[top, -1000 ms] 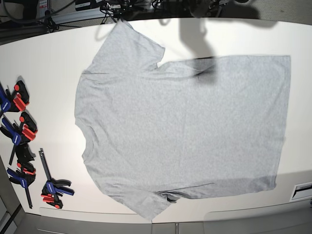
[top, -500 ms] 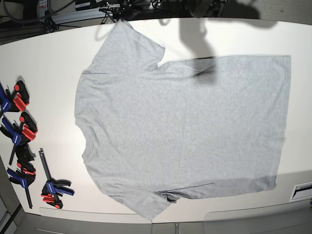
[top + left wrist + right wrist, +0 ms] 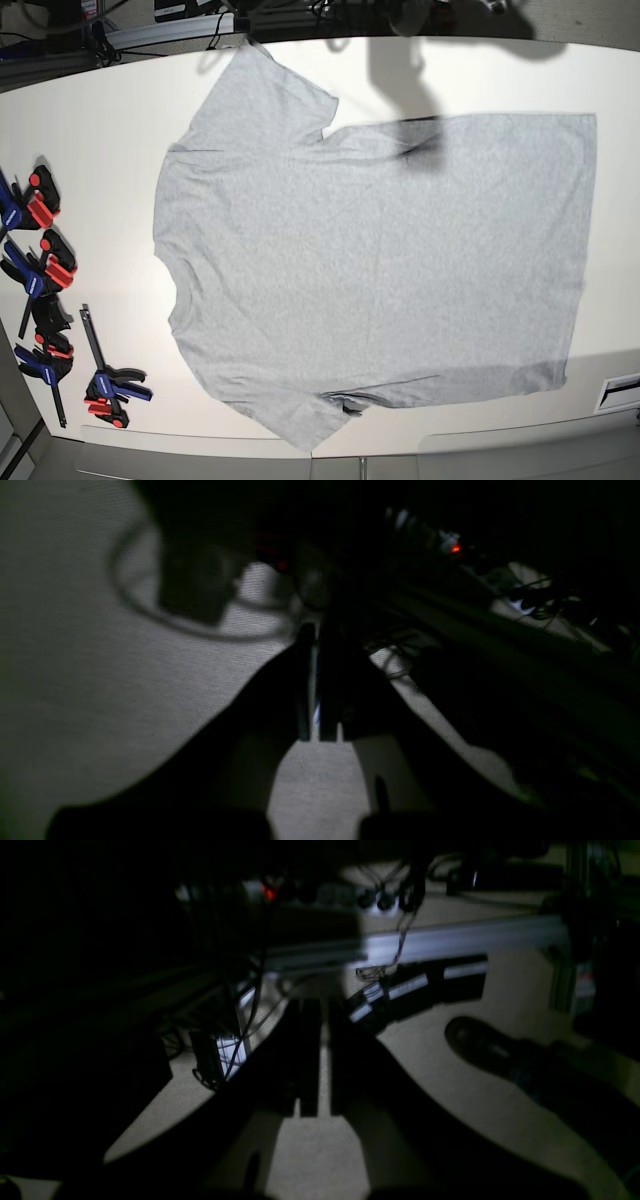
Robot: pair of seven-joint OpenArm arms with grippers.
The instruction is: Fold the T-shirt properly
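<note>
Almost nothing changes between the earlier base pictures and this one. The T-shirt (image 3: 375, 265) lies flat on the white table (image 3: 90, 130), plain grey side up, in the same place and the same outline as a second ago. Its neck points to the left of the base view, the hem to the right, one sleeve toward the top edge and the other toward the bottom edge. No fold is made yet. Only the dark shapes at the top edge of the base view look a little different, and their shadow falls on the cloth near the upper sleeve as before.

Neither arm reaches over the shirt in the base view. The left end effector (image 3: 315, 680) appears in its wrist picture as two dark fingers pressed together, with nothing between them, above a pale surface. The right end effector (image 3: 315, 1060) is also clenched and empty, and it looks toward cables and a metal rail beyond the table edge. Both wrist pictures are very dark, so I cannot tell how high each one hangs.

Some clamps (image 3: 45, 265) with red and blue parts lie at the left side of the table, apart from the shirt.

So the task seems to be at its very beginning: the shirt is spread and ready, and the arms must first come to it and open.
</note>
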